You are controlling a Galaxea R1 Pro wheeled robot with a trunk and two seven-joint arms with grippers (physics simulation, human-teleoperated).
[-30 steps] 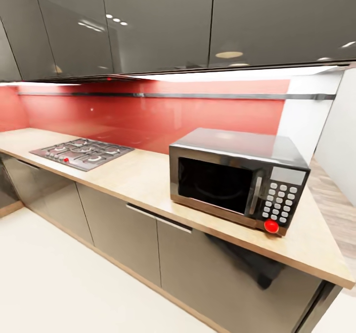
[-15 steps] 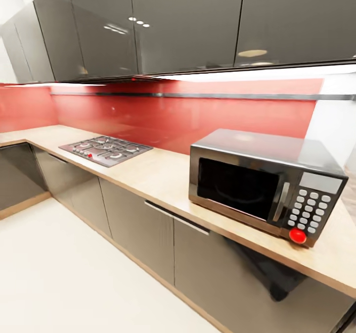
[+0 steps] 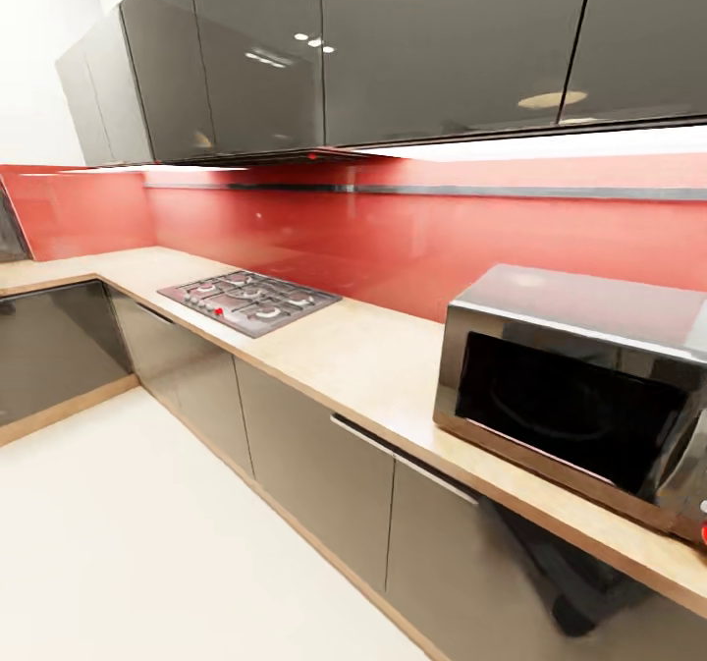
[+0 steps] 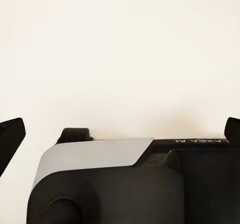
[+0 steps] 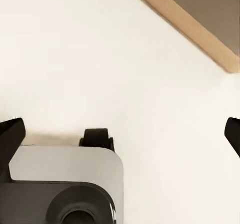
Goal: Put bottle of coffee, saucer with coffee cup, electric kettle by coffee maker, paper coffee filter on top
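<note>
Both claws, left (image 4: pixel 120 134) and right (image 5: pixel 120 131), hang spread and empty over pale floor as I scan the tabletop (image 3: pixel 383 366), microwave (image 3: pixel 579 396) lower right, hob (image 3: pixel 250 301) centre-left; I should pan slowly for the coffee maker.

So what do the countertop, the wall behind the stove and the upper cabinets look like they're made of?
The countertop looks like light wood or a wood-look laminate, matte with faint grain. The backsplash seems to be glossy red glass or acrylic, since it mirrors the counter. The upper cabinets look like dark grey high-gloss panels, reflecting ceiling lights.
</note>
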